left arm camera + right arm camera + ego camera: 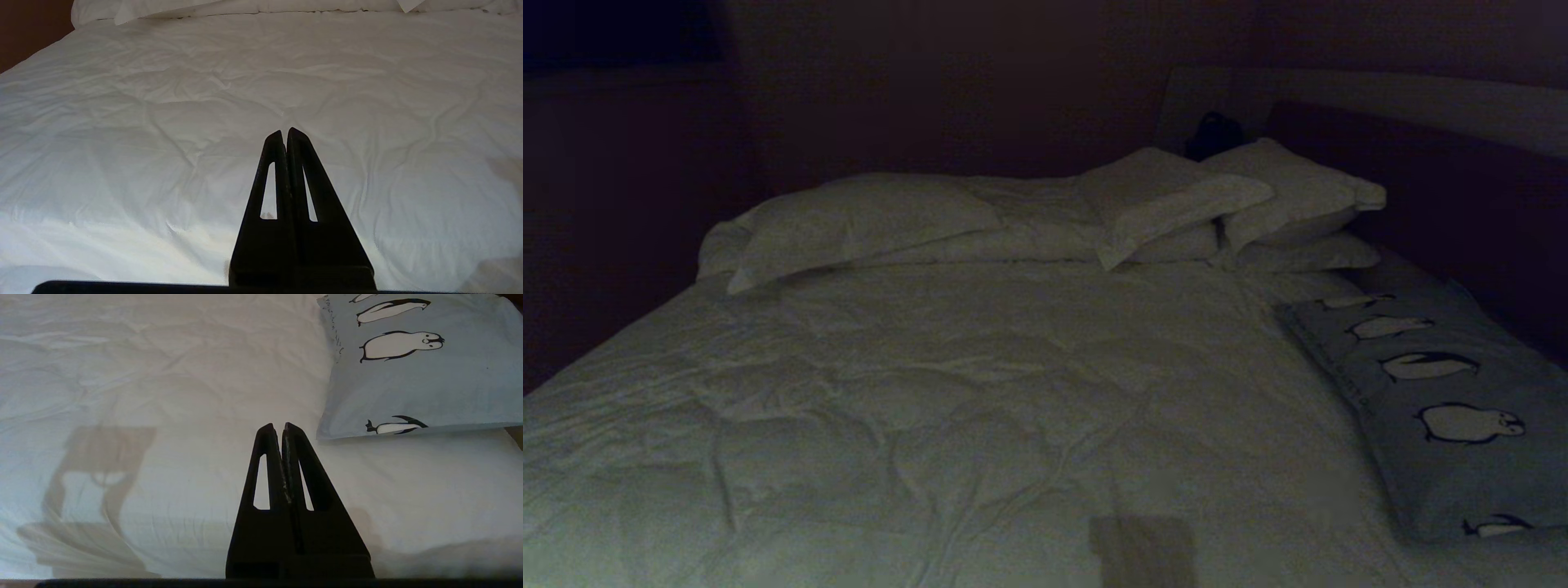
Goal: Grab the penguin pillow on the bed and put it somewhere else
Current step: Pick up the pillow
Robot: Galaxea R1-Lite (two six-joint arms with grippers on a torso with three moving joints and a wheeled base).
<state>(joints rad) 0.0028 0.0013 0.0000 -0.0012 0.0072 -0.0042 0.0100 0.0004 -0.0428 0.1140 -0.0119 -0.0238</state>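
Head view: bed (980, 392), white duvet. Penguin pillow (1445, 392), one, lying flat on duvet at bed's right edge, just below stack of white pillows (1258, 212); I count about four of those. Left gripper (284, 134) clenched, empty, over bare duvet. Right gripper (277, 428) clenched, empty, just beside pillow's near corner, not touching. Step, my judgement: approach, nothing grasped yet. Next: open right fingers, reach right onto pillow corner, pinch fabric.
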